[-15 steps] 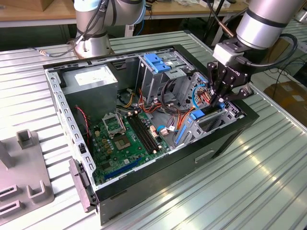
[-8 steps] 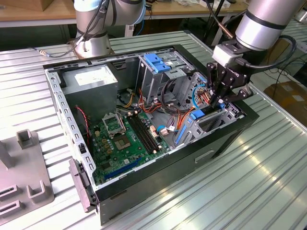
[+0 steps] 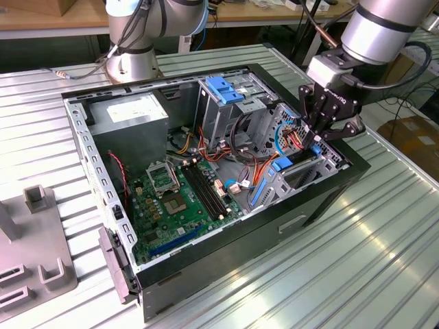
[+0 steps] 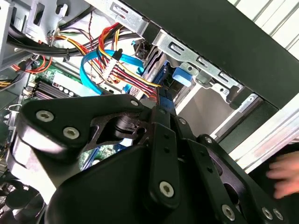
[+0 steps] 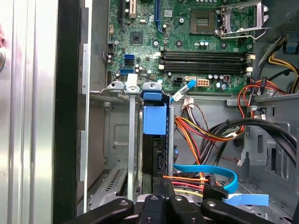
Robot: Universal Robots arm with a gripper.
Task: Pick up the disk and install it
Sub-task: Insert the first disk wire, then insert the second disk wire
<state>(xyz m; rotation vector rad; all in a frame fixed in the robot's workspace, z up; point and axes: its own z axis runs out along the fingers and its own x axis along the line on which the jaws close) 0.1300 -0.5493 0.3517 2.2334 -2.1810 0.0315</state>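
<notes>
Directly below the claw (image 3: 321,139), which is still closing, the disk (image 5: 154,120) stands slotted upright.

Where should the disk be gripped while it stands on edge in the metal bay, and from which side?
Probably the narrow exposed edge of the disk, pinched across its two flat faces, coming in through the open side of the case. It stands on edge between the metal bay walls, leaving little else reachable.
</notes>
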